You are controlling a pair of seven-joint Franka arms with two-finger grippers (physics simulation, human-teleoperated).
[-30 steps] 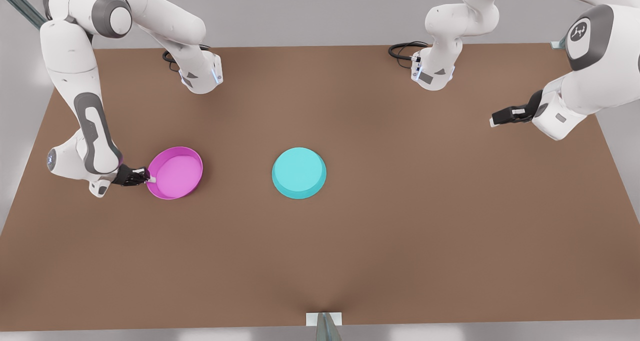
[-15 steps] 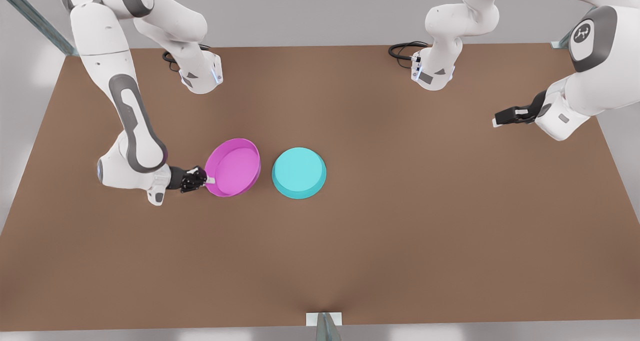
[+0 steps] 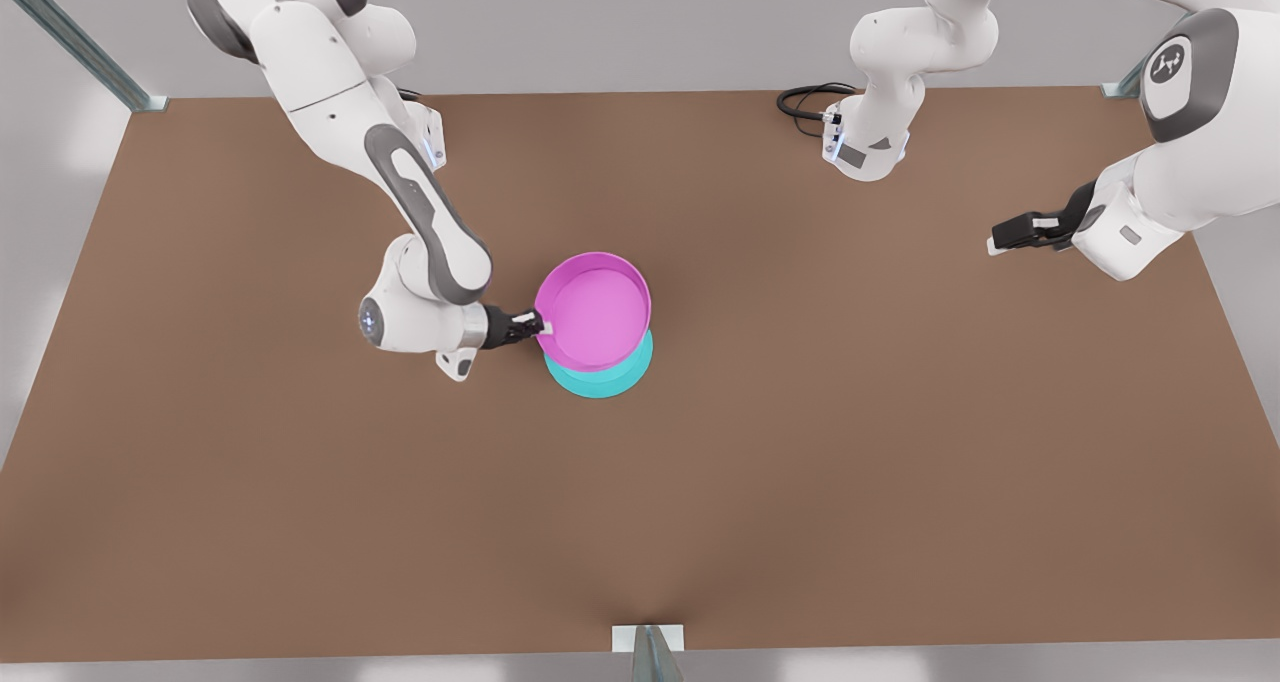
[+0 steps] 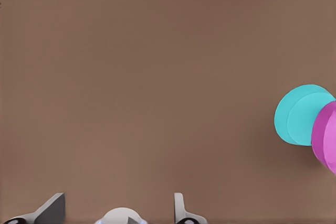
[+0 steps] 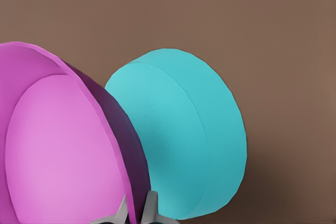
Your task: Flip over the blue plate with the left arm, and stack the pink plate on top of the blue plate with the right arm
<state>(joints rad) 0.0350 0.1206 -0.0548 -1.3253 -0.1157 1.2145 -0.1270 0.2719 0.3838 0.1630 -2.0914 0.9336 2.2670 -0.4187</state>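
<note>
- Front view: the right gripper (image 3: 540,326) pinches the left rim of the pink plate (image 3: 594,312), its fingers pressed onto that rim. The pink plate sits open side up, above the blue plate (image 3: 600,380) and overlapping most of it, shifted a little toward the far side; whether the two touch cannot be told. The blue plate lies on the brown table (image 3: 800,442) near its middle, with only its near edge showing as a crescent under the pink one. The right arm (image 3: 420,212) reaches in from the far left of this view. The left gripper (image 3: 1000,237) waits well apart at the far right, above the table, pointing toward the view's left; its finger spread cannot be told here. A black cable loop (image 3: 805,102) lies by the left arm's base (image 3: 865,147).
- Left wrist view: the left gripper's fingertips (image 4: 179,208) stand spread apart over bare table (image 4: 131,77), holding nothing. The blue plate (image 4: 294,114) shows farther off, flat base up, with the pink plate (image 4: 326,137) partly across it.
- Right wrist view: the right gripper (image 5: 137,208) clamps the pink plate's (image 5: 58,150) rim, one finger (image 5: 151,205) on each side of the wall. The blue plate (image 5: 178,135) lies just beyond it, upside down with its flat base facing up, on the table (image 5: 283,35).
</note>
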